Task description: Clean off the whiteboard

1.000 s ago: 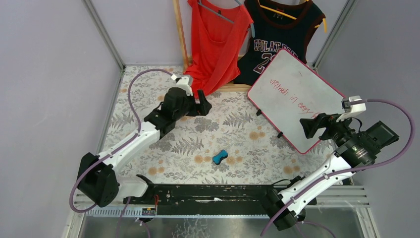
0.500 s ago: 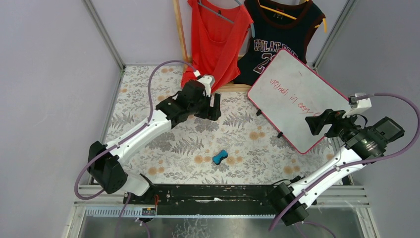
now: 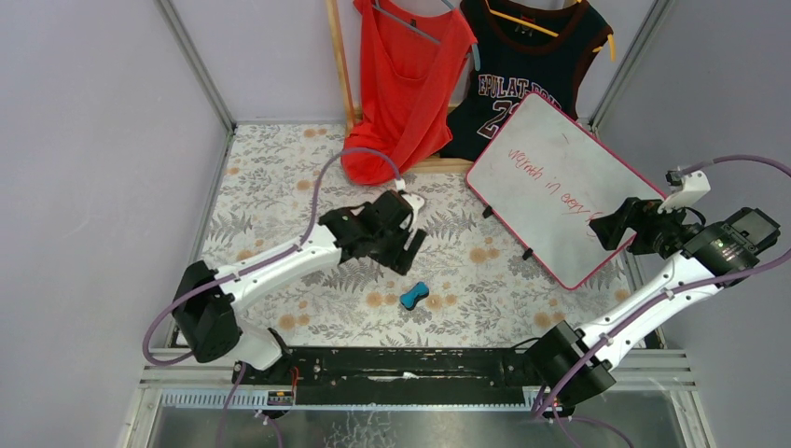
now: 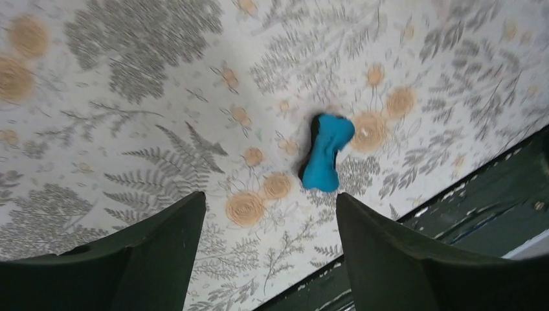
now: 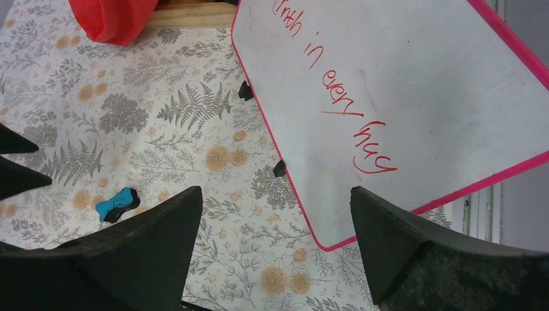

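- Near edge: a black metal rail (image 3: pixel 401 362) runs across the table front and carries both arm bases.
- Table surface: a white cloth with a grey fern and orange flower print (image 3: pixel 270 187) covers it.
- Small blue bow-shaped eraser block (image 3: pixel 414 297): it lies flat on the cloth just beyond the rail, near the middle, touched by neither arm. In the left wrist view it sits beyond the gap between the fingers, apart from both.
- Left gripper (image 3: pixel 408 246): it hangs over the cloth just beyond and left of the eraser. Its jaws are spread wide with nothing between them; the left wrist view confirms this (image 4: pixel 268 197).
- Right gripper (image 3: pixel 611 225): it is raised at the near-right edge of the board. Its jaws are parted and empty, as the right wrist view shows (image 5: pixel 275 191).
- Large white whiteboard with a thin pink-red frame and rounded corners (image 3: pixel 560 187): it stands on the far right of the table, turned cornerwise to the table edges. Small black feet (image 5: pixel 279 168) show along its left edge, on the cloth. The right gripper does not touch the frame.
- Red handwriting (image 5: pixel 336 97): one line crosses the board face, unerased.
- Far wall: a red sleeveless top (image 3: pixel 406 75) and a black basketball jersey (image 3: pixel 522 75) hang beside a pale wooden upright (image 3: pixel 340 65). The board's far corner overlaps the jersey hem in the top view.
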Robot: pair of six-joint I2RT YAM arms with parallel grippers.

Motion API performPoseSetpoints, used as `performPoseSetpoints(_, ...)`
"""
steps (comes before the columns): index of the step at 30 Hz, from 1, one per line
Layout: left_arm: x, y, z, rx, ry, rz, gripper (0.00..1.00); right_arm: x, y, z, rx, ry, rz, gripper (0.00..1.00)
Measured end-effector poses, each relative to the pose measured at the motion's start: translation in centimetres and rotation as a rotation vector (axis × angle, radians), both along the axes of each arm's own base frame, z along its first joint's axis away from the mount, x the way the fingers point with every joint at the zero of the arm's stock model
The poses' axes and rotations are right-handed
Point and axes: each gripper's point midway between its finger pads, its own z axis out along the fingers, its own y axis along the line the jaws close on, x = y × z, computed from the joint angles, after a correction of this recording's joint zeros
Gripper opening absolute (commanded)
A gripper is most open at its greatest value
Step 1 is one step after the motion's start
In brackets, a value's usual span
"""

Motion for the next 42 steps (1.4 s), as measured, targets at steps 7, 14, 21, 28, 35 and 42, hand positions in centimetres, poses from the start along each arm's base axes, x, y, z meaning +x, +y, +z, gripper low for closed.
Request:
performPoseSetpoints(7,-4.7,-2.2,-4.7,0.117,0.08,-0.142,0.69,-0.5,0.7,1.9,-0.052,-0.03,0.009,0.91)
performPoseSetpoints(14,-8.4,-4.3,-9.5,0.233,0.143,-0.254,0.66,-0.2,0.3,2.2,-0.041,-0.019,0.009,0.9)
performPoseSetpoints(21,-10.2,-4.8,-10.8,0.276,0.151,-0.308,0.64,0.0,-0.3,1.5,-0.029,0.002,0.009,0.91)
performPoseSetpoints(28,-9.1,-5.2,-10.5,0.282,0.104,-0.287,0.64,-0.2,0.0,1.2,-0.027,0.004,0.011,0.91)
performPoseSetpoints(35,-7.2,-7.3,-8.8,0.243,0.039,-0.281,0.59,-0.3,0.0,0.4,-0.02,0.019,0.011,0.91)
performPoseSetpoints(42,-4.5,-6.5,-9.1,0.238,0.047,-0.223,0.59,-0.4,-0.1,-0.3,-0.02,0.031,0.014,0.9)
